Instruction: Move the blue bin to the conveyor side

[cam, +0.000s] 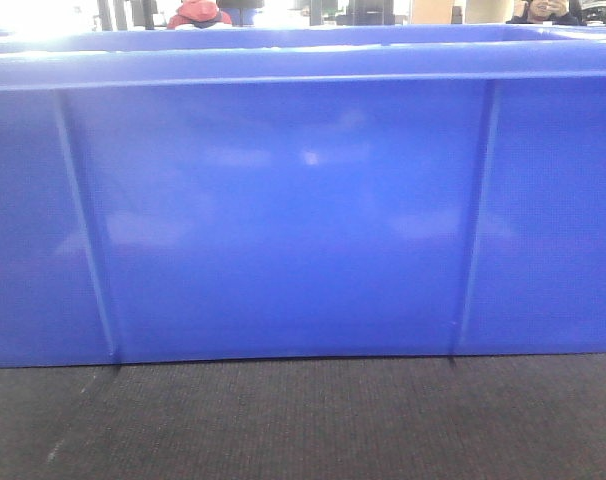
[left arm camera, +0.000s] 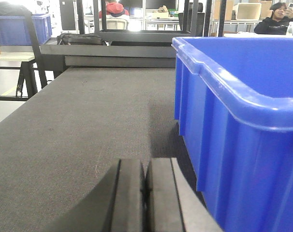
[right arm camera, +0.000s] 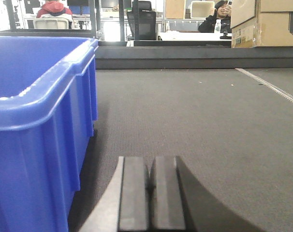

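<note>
1. On the belt (cam: 303, 420): bin (cam: 283, 220) rests upright, apparently at its destination.
2. Left pincer (left arm camera: 145, 193) and right pincer (right arm camera: 150, 193): pads together, holding nothing, flanking the bin.
3. Judgement: move appears essentially complete.

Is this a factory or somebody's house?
Probably a workshop or warehouse lab, not a house: a big blue bin sits on a wide dark belt, with cardboard boxes and metal racks behind.
</note>
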You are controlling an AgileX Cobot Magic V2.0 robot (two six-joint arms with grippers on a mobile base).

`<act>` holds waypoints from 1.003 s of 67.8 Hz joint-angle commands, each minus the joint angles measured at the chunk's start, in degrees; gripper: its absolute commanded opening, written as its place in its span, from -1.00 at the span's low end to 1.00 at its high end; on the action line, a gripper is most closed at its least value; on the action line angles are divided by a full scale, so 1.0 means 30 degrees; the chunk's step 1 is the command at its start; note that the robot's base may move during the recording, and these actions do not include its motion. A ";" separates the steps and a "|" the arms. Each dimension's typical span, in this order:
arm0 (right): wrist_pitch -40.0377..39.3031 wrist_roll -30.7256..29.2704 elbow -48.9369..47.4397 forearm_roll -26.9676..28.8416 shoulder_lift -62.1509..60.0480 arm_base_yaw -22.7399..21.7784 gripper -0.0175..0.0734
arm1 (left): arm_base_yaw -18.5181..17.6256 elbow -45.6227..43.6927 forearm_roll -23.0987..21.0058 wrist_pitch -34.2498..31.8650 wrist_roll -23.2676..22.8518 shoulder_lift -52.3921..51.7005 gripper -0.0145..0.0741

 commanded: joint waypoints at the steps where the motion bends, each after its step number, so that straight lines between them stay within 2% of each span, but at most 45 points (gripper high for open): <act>1: -0.0604 0.0120 0.0017 0.0079 -0.0070 -0.0059 -0.79 | 0.0074 -0.0049 -0.0089 -0.0349 -0.0057 -0.0106 -0.71; 16: -0.0659 0.0120 0.0017 0.0079 -0.0070 0.0588 -0.79 | 0.0074 -0.0049 -0.0089 -0.0349 -0.0057 -0.0106 -0.71; 68: -0.0693 0.0120 0.0017 0.0079 -0.0070 0.0592 -0.79 | 0.0074 -0.0049 -0.0089 -0.0349 -0.0057 -0.0106 -0.71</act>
